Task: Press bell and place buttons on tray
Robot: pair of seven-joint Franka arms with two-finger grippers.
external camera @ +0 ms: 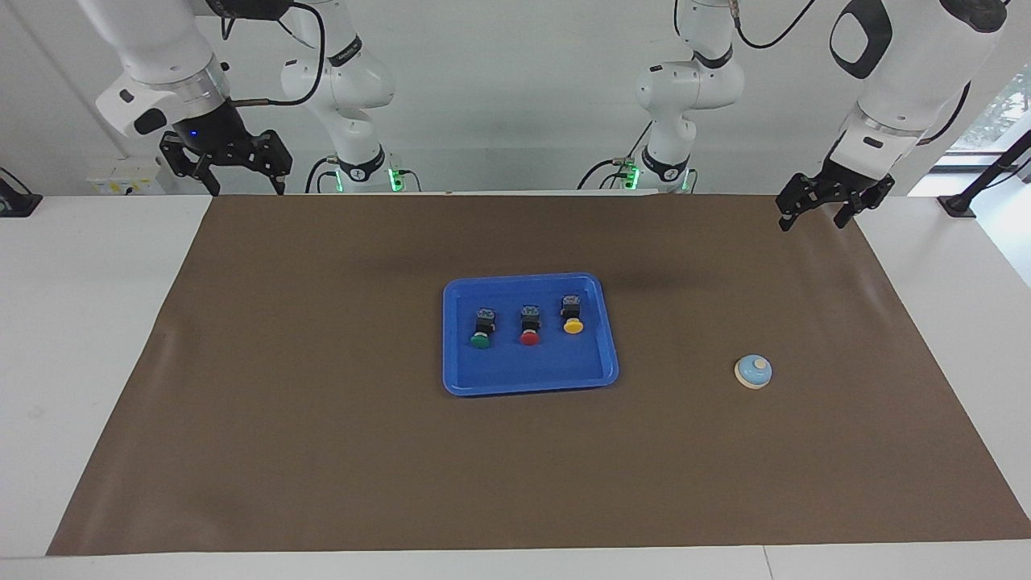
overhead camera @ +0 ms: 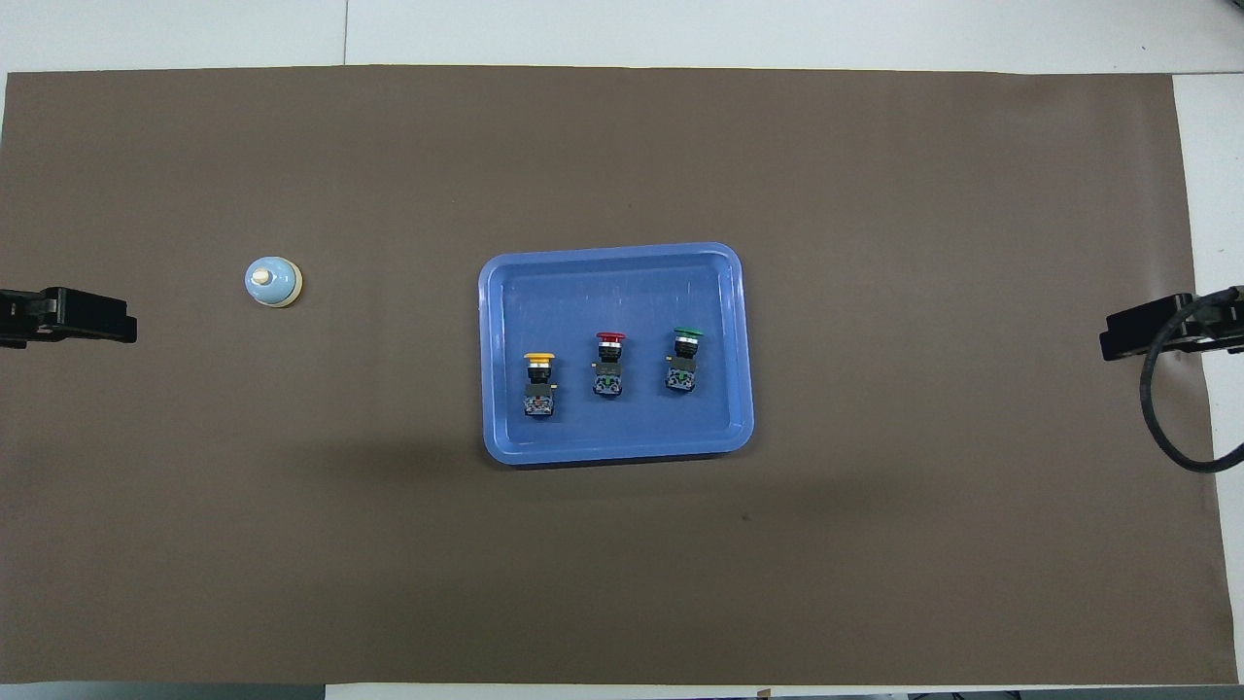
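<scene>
Buttons (external camera: 529, 326) in tray (external camera: 515, 379); bell (external camera: 753, 371) beside

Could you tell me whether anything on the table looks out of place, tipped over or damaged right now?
Nothing stands out. The green button, red button and yellow button lie in a row in the blue tray, and the bell sits upright toward the left arm's end.

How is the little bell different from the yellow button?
The bell is a light-blue dome with a cream knob; the yellow button has a dark body and a yellow cap. The bell stands upright on the brown mat, toward the left arm's end; the yellow button lies on its side in the blue tray. The bell is alone; the yellow button lies beside the red button. Both are small, and no gripper touches either.
</scene>
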